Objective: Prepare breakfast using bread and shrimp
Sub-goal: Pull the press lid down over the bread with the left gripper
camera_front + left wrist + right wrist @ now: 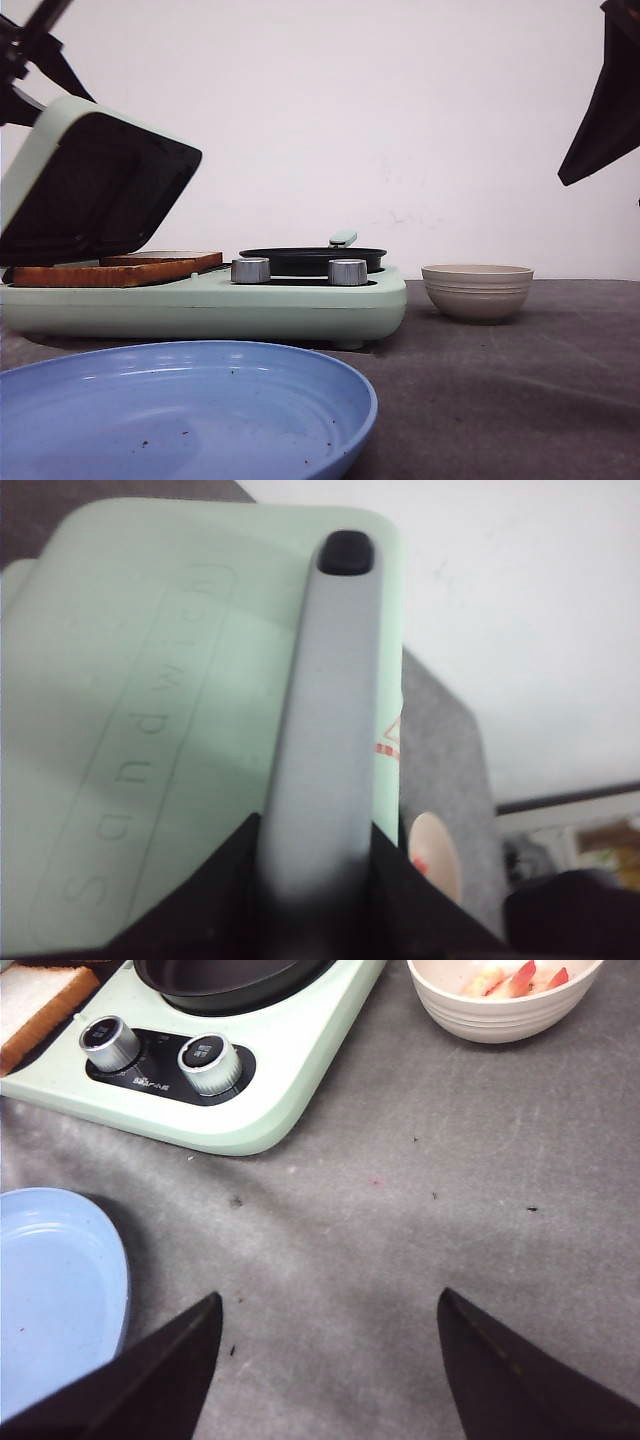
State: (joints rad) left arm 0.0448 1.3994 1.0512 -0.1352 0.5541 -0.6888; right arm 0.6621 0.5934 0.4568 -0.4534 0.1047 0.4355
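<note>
1. Mint-green plastic breakfast maker [300, 305] sits on dark grey tabletop [420, 1220], its hinged lid [60, 170] raised at a tilt over the sandwich plate on robot's left side.
2. Two square slices of white bread w/ golden-brown crust [120, 270] lie flat on that open plate, side by side under the lid; one corner also shows in right wrist view [35, 1000].
3. Black round frying pan [312, 258] rests on the machine's other half, above two silver knobs [208, 1060].
4. Beige ribbed bowl [477, 290] stands on the table just beside the machine, on robot's right, not touching it. Small pinkish-orange and white shrimp pieces [515, 978] lie inside it.
5. Light-blue round plastic plate [190, 410] lies nearest the front cam, flecked w/ dark crumbs, apart from the machine.
6. Left gripper [318, 900] is up at the lid: its dark fingers flank the lid's grey handle [330, 710] on both sides; actual contact can't be told.
7. Right gripper [330, 1360] hovers over bare tabletop, fingers spread wide, nothing between them.
</note>
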